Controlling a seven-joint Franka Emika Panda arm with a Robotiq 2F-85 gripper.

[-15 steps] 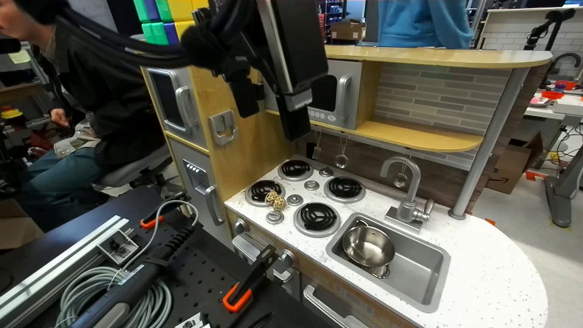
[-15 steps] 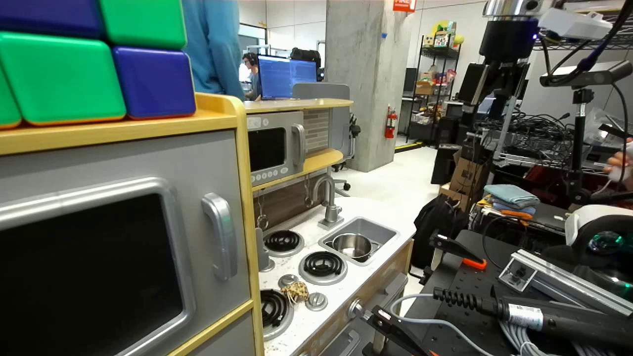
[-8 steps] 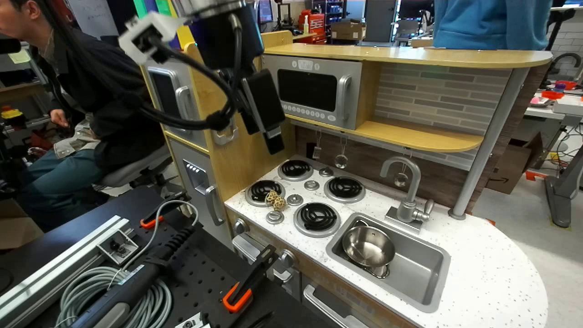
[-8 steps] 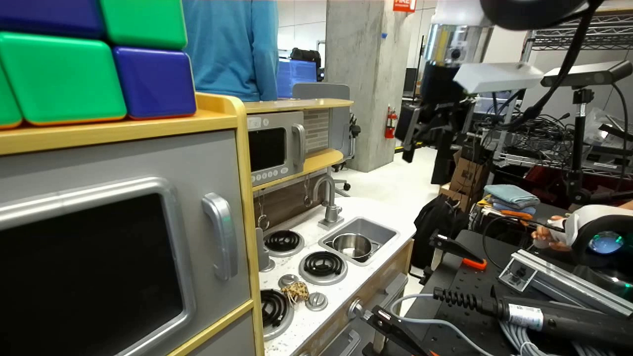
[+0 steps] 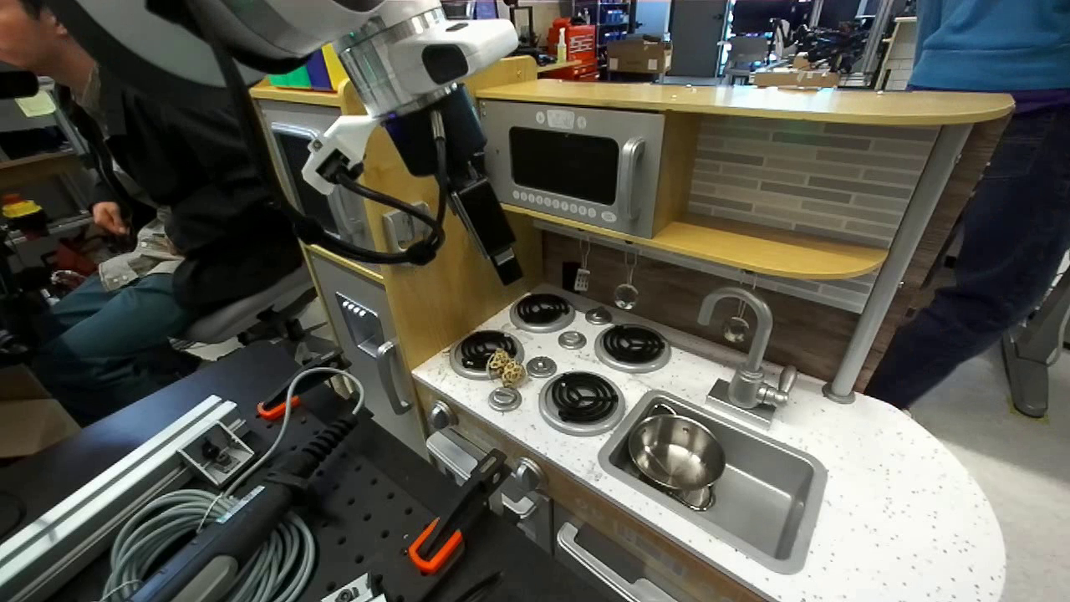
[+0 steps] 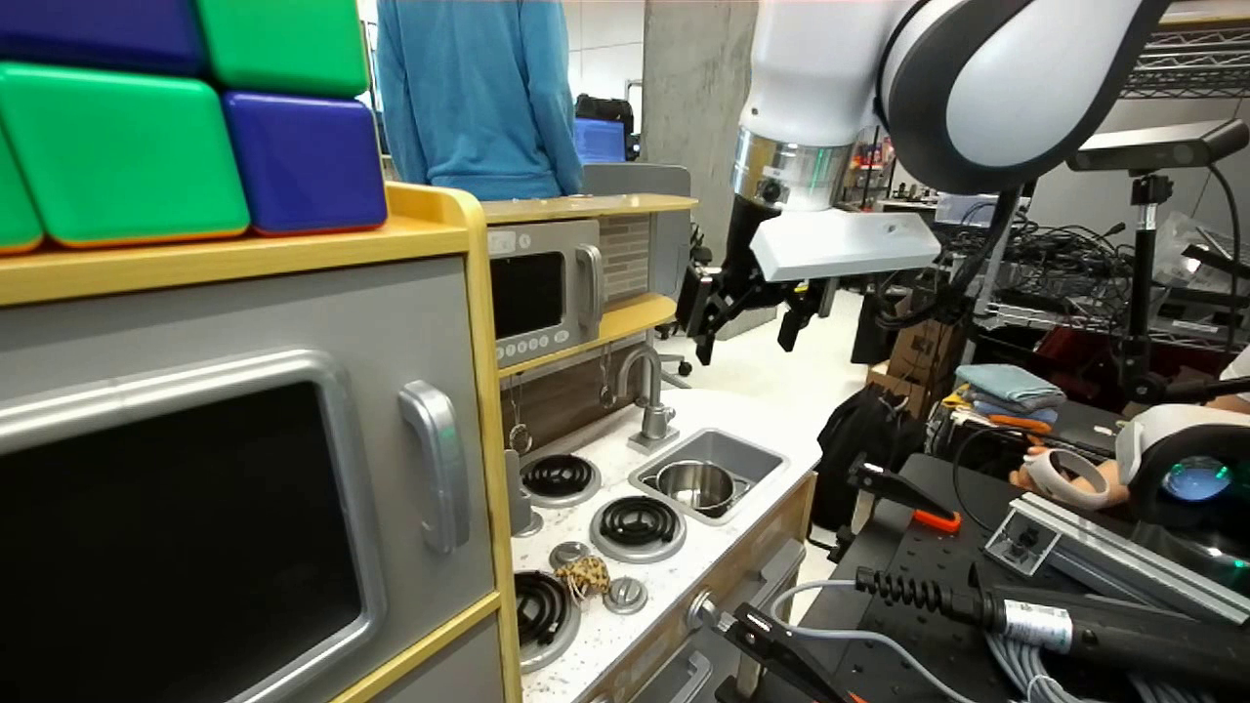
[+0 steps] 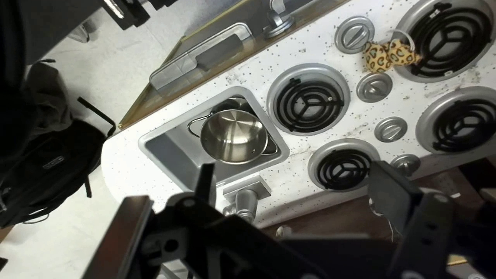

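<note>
The pot (image 5: 679,451) sits in the sink (image 5: 765,493), at the end nearer the burners (image 5: 581,403). Your jaws hang higher than the sink, spread wide and holding nothing. Move gently, and give the faucet (image 5: 746,390) (it rises right beside the sink) plenty of room.

Bright, diffuse indoor light, seemingly from above; wrist view shows the claw (image 7: 292,172) dark and slightly soft up close, streaked glare inside the pot (image 7: 234,135) beyond it and the floor (image 7: 66,244) beside it near white, with wide-angle stretch edging both exterior views.
</note>
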